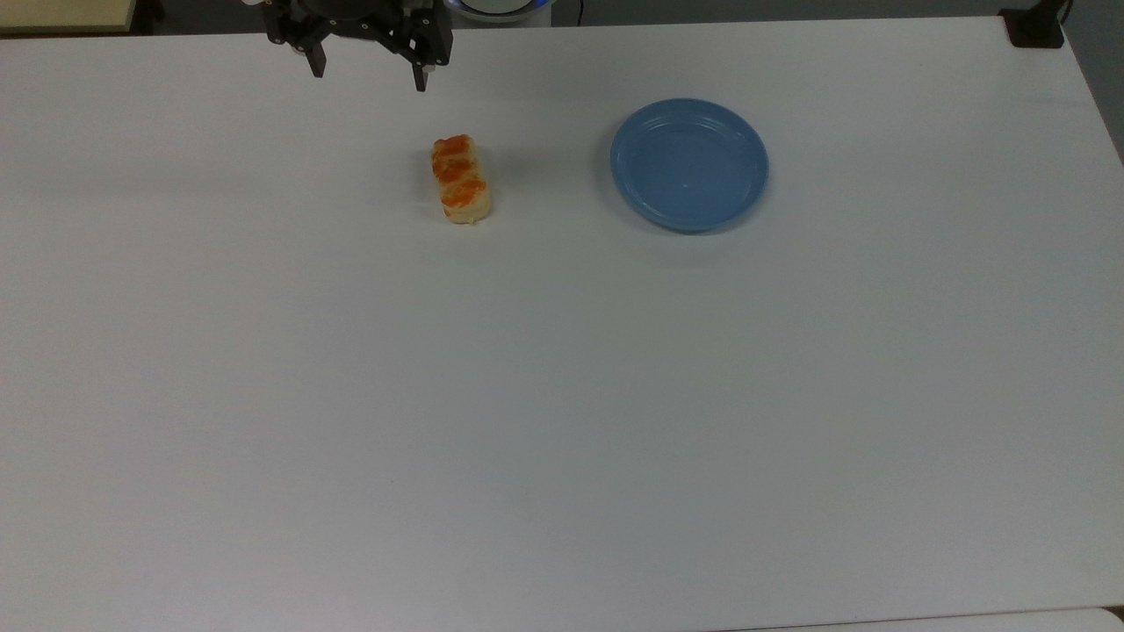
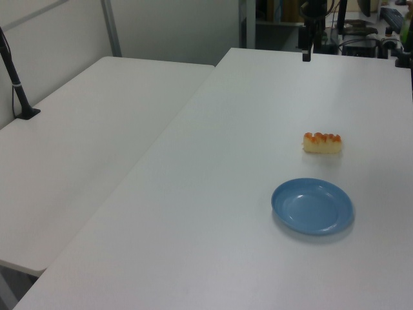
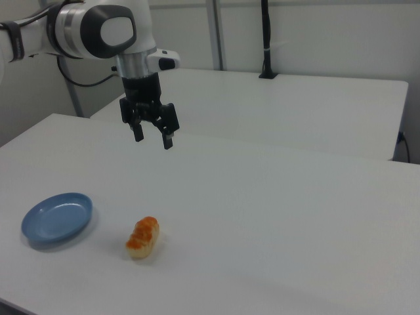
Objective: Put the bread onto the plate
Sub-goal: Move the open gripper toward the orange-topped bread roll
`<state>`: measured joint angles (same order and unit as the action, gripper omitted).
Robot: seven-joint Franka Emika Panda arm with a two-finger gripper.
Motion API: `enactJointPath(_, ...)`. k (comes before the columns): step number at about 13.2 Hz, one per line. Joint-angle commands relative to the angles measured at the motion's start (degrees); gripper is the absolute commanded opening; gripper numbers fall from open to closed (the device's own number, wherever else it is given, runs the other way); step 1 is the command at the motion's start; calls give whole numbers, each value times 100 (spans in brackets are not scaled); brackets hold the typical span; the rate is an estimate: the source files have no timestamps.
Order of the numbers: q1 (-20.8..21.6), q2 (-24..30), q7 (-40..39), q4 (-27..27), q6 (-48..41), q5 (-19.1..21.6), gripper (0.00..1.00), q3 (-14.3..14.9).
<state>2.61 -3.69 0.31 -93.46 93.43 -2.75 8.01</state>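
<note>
The bread (image 1: 461, 179) is a small pale-tan roll with orange-red patches on top; it lies on the white table, also seen as the bread (image 2: 322, 143) and the bread (image 3: 143, 237). The light-blue plate (image 1: 689, 164) sits empty to its right in the top view, apart from it; it shows as the plate (image 2: 312, 205) and the plate (image 3: 56, 218) too. My gripper (image 1: 369, 77) hangs open above the table's far edge, up and left of the bread in the top view. In the right view the gripper (image 3: 153, 138) hovers well above the table, with nothing between its fingers.
A second white table (image 2: 97, 135) adjoins on the left view's left, with a black pole clamped to its edge (image 2: 16, 81). A black clamp (image 1: 1036, 26) sits at the top view's upper right table corner. Open table surface (image 1: 527, 421) stretches toward the near edge.
</note>
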Motion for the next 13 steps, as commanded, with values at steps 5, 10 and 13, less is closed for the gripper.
enactJointPath(5, -86, 219, -66, 82, -212, 117, 100, 77)
enactJointPath(10, -7, 167, -206, -66, -212, 108, 100, 34)
enactJointPath(13, 37, 193, -944, -611, -124, 73, 100, 7)
